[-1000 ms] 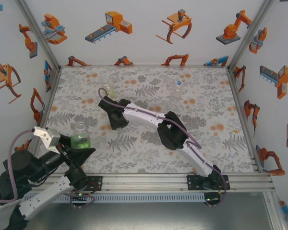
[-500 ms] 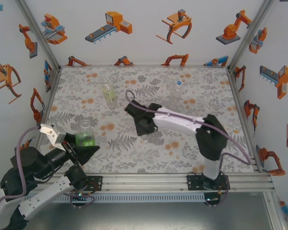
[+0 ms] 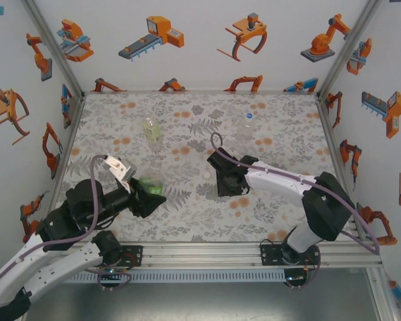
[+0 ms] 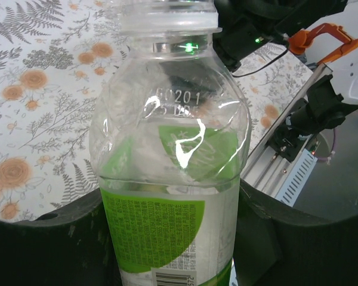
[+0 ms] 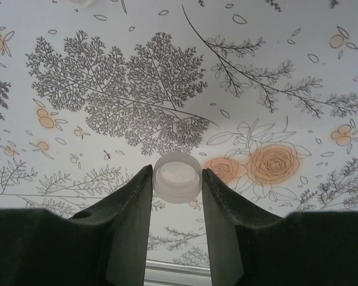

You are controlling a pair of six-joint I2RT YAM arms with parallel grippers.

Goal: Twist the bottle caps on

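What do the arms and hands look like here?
The left arm and right arm have white links, black joints and looping purplish-grey cables. The left hand and right hand are black, each with two broad fingers.

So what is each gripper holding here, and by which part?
The left gripper clamps the green-labelled bottle around its lower body. The right gripper pinches a pale cap by its side wall.

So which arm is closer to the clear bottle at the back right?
Right. Its gripper, pinching a white cap, sits in front of the colourless bottle, slightly left; the left gripper, holding the green bottle, is much farther left.
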